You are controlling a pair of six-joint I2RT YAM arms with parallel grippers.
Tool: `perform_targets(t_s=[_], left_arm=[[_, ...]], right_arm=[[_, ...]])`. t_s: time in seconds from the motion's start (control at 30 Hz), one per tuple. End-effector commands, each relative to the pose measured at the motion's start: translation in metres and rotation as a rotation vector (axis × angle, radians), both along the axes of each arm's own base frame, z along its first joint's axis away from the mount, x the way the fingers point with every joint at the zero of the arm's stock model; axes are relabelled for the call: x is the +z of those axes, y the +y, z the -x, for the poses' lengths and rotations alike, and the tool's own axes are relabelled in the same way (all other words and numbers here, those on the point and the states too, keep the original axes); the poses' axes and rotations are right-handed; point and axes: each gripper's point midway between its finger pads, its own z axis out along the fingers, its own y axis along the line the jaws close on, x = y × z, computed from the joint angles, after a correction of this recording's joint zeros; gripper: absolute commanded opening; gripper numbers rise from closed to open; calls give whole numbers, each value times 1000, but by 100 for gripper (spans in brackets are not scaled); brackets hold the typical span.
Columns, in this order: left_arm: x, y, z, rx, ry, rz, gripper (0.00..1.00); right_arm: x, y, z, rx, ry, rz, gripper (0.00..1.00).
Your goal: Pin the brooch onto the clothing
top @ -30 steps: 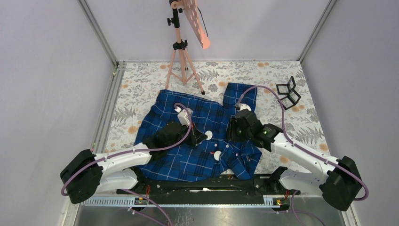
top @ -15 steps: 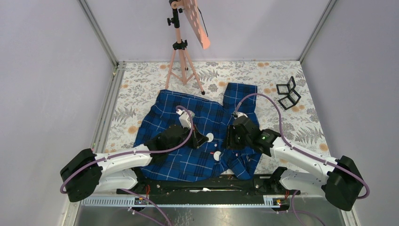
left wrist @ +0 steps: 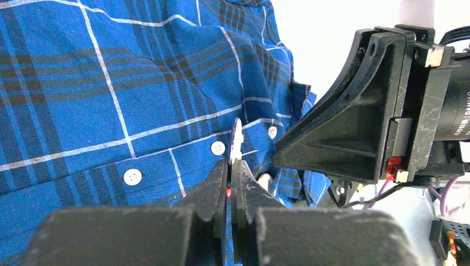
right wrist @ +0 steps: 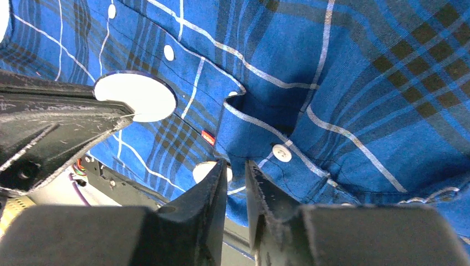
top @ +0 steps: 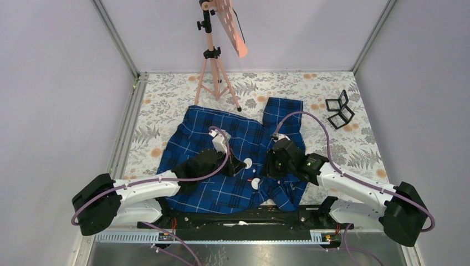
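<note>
Holding the brooch point(left wrist: 237, 138) edge-on: left claw point(left wrist: 229, 165) is clamped shut on its lower rim. Thin, flat white disc with a fine wire pin sticking out toward 3 o'clock. It's just above the button placket, near the middle of the shirt point(left wrist: 111, 83).

Shirt is woven dark-blue plaid with thin white check lines, spread mostly flat at the centre of the tabletop point(top: 166, 105). It's rumpled and folded at the collar end, near the arm bases at 6 o'clock. The tabletop cover is a matte floral print, grey leaves with orange blooms.

Right claw point(right wrist: 236, 166) sits at 3 o'clock of the brooch, close to the left claw, low over a raised fold of the placket. Its black ribbed fingers point(right wrist: 208, 188) are a narrow gap apart, with blue cloth showing in the gap. Can't tell whether cloth is actually pinched.

Right wrist view:
- round white button point(right wrist: 282, 153) just at 2 o'clock of the fingertips
- tiny red tag point(right wrist: 208, 137) at 11 o'clock
- white rounded patch point(right wrist: 204, 172) touching the left finger's edge
- the brooch's round face shows at 10 o'clock, against the left claw's black body

Elsewhere, a pink tripod stand point(top: 213, 72) is at 12 o'clock of the shirt. Two black hinged square frames point(top: 339, 109) are at 2 o'clock, well apart.
</note>
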Motion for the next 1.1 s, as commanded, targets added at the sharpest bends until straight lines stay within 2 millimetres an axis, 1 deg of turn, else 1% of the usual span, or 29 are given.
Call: perform_targets(t_s=[0.0,0.17,0.2,0.47,0.6,0.77,0.87,1.07], left_arm=[[8,-4,-5,26,-31,6,0],[1,-6,-4,25,-21,-19,0],[-1,-7,-4,22,-17,-23,0],[-7,-15,-1,6,-30,-111,0],[-5,-20,2,-11,-55,-133,0],[-9,-21,1,-1,-64,-192,0],[-12,-20,2,5,-67,-219,0],[-13,-23,3,0,-78,-250,0]], right_arm=[[4,9,-4,4,-24,-31,20],[7,11,-6,5,-33,-36,1],[7,12,-6,7,-35,-40,0],[18,16,-9,5,-78,-100,0],[18,19,-9,16,-78,-106,0],[25,26,-10,20,-86,-150,0],[29,25,-12,15,-100,-157,0],[30,22,-12,2,-112,-154,0]])
